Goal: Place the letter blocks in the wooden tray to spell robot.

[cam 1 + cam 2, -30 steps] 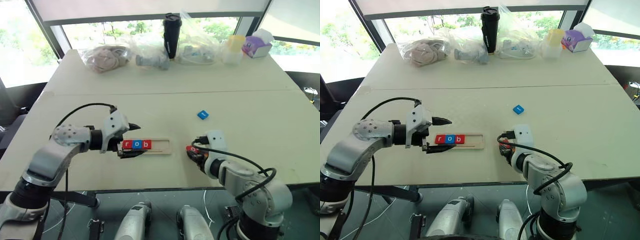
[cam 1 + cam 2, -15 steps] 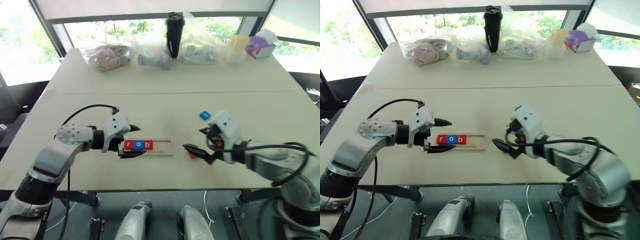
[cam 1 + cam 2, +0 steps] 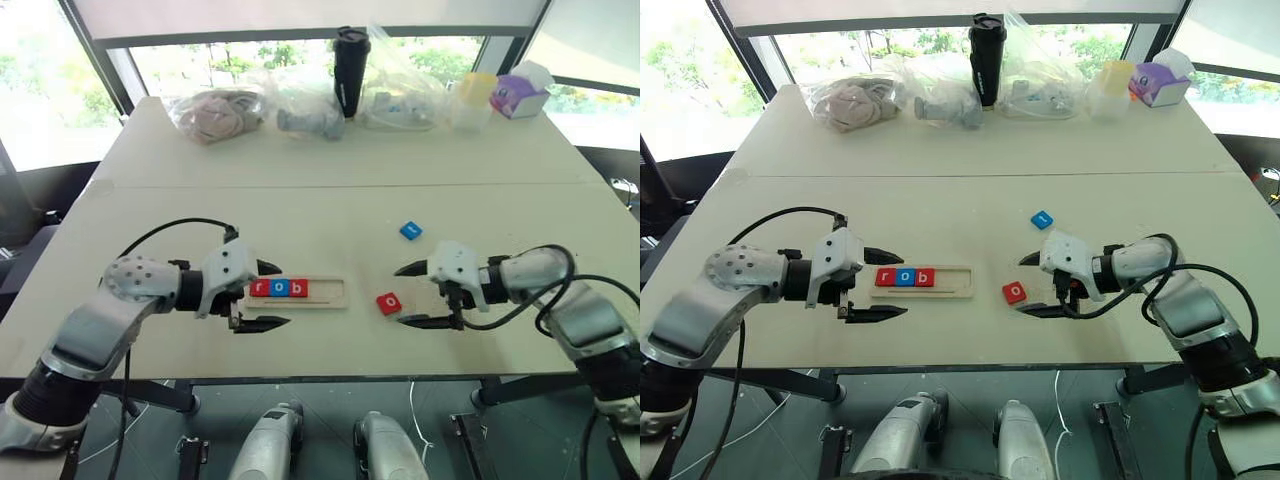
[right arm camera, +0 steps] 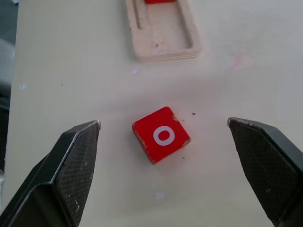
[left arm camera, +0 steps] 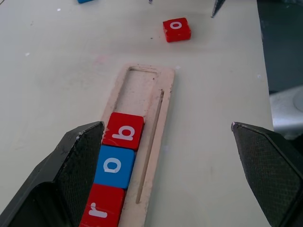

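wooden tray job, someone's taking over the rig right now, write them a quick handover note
Left end effector: open, empty, at the left end of the wooden tray.
Right end effector: open, empty, just right of the red o block.
Done: r, o, b sit in the tray's left three slots.
Loose: red o block flat on the table, right of the tray, turned askew; blue block farther back on the table, its letter too small to read.
Left: place the red o, then the blue block, in the two empty right slots.

wooden tray (image 3: 335,292) holding r-o-b, red o (image 3: 389,302) beside, blue tile (image 3: 410,230) apart
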Tool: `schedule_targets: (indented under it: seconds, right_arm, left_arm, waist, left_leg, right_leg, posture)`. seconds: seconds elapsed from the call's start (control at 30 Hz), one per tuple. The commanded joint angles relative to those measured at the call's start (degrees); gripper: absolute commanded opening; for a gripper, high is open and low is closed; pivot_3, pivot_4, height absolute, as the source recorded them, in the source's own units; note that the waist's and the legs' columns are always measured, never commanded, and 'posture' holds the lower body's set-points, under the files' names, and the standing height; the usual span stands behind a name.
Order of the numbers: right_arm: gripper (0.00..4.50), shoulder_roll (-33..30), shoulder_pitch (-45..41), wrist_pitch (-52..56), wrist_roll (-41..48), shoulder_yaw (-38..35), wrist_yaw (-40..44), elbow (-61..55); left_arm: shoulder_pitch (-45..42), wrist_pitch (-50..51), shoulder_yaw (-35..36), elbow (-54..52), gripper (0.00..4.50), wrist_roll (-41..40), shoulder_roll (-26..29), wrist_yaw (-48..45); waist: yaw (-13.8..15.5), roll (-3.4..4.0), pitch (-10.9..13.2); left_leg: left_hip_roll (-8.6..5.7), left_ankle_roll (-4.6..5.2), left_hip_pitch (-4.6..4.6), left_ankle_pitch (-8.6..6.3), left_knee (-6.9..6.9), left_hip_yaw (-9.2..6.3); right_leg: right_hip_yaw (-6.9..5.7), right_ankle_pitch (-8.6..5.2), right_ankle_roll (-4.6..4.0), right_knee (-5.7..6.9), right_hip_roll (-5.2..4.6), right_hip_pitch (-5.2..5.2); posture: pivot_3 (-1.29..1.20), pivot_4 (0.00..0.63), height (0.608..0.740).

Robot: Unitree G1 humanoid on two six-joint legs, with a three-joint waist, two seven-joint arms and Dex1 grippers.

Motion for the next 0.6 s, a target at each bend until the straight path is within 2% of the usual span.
schedule_targets:
  seconds: [0.03,0.17,0.37,0.4,0.43,0.6]
  right_arm:
    - [4.46,1.26,-2.84,-5.32,-2.14,1.36,3.94,4.75]
    - [4.46,3.46,-4.84,-8.29,-3.99,1.83,4.83,9.37]
    - [4.46,7.30,-7.68,-9.98,-5.72,1.83,4.53,16.11]
    - [3.94,7.64,-7.84,-10.03,-5.64,1.74,4.90,16.60]
    - [3.64,7.92,-7.94,-10.03,-5.57,1.67,5.20,16.91]
    - [1.12,8.37,-8.02,-10.02,-5.71,1.32,5.87,17.15]
  left_arm:
    - [0.00,0.36,2.34,-1.75,4.50,-1.14,0.71,0.11]
    - [1.48,2.75,3.67,-4.56,4.50,-3.52,1.34,0.35]
    - [1.20,3.67,1.67,-5.88,4.50,-2.57,0.78,2.01]
    - [1.11,3.73,1.46,-5.93,4.50,-2.46,0.70,2.16]
    - [1.02,3.80,1.35,-5.96,4.50,-2.38,0.64,2.27]
    - [1.07,3.83,1.40,-5.98,4.50,-2.37,0.86,2.40]
  waist:
    - [-0.11,0.00,0.00]
    - [-0.18,0.00,0.00]
    - [-0.16,0.01,-0.01]
    - [-0.16,0.01,0.00]
    - [-0.15,0.01,-0.01]
    - [-0.12,0.01,-0.01]
  left_leg:
    - [-0.03,0.01,-0.02,0.00,0.01,0.00]
    - [-0.02,0.02,-0.04,0.01,0.01,0.00]
    - [-0.01,-0.01,0.02,0.01,0.04,0.00]
    - [-0.01,-0.01,0.04,0.01,0.06,0.00]
    - [-0.01,-0.01,0.05,0.01,0.06,0.00]
    - [-0.01,-0.01,0.05,0.01,0.06,0.00]
  right_leg:
    - [0.02,0.04,0.08,0.01,-0.01,-0.02]
    - [0.03,0.14,0.26,0.13,0.01,0.02]
    - [0.03,0.13,0.22,0.21,0.04,0.01]
    - [0.03,0.12,0.19,0.21,0.04,0.01]
    - [0.03,0.12,0.20,0.21,0.04,-0.01]
    - [0.03,0.15,0.25,0.21,0.04,-0.03]
  posture:
    - [0.00,0.150,0.740]
    - [0.00,0.150,0.740]
    - [0.00,0.150,0.740]
    - [0.00,0.150,0.740]
    - [0.00,0.150,0.740]
    - [0.00,0.150,0.740]
